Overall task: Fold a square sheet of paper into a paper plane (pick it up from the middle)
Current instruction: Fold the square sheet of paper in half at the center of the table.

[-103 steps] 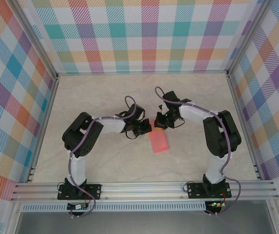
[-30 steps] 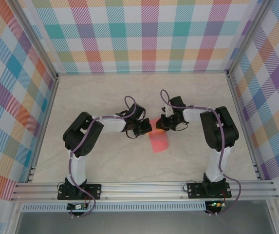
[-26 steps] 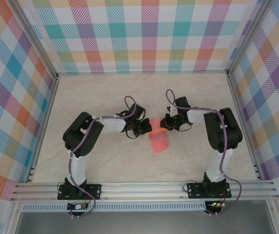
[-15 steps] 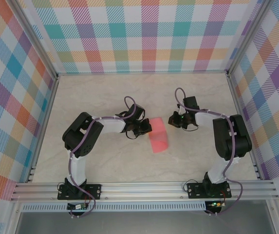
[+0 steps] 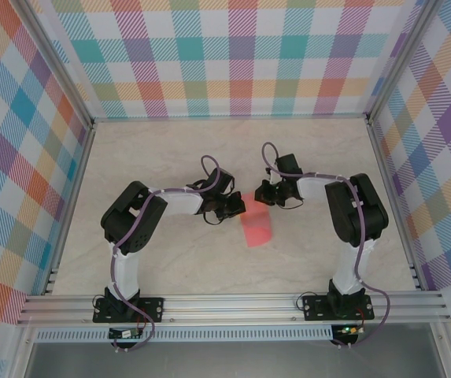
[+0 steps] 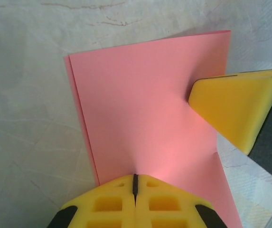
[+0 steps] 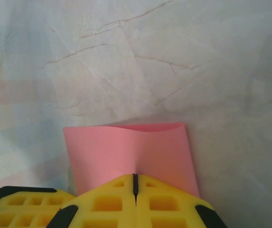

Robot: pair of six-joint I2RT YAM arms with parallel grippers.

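Now the right gripper is back at the paper; half a second ago it had swung off to the right, well clear, and it has returned to the far short end. The left gripper has not budged from the paper's left long edge. That reads to me as a pressing pass over a first fold, so the plane is barely begun. The paper lies on the table between the two grippers, already doubled into a narrow rectangle: from the left wrist a second layer peeps out along one long side of the paper. Both pairs of jaws are closed, tips meeting in a thin seam on the paper; whether any of it is nipped between them I cannot tell. It is thin, matte, salmon-pink stuff, and it dimples softly where the left gripper bears on it. From the right wrist the far edge of the paper bows up slightly ahead of the right gripper. Pale veined marble pattern underneath.
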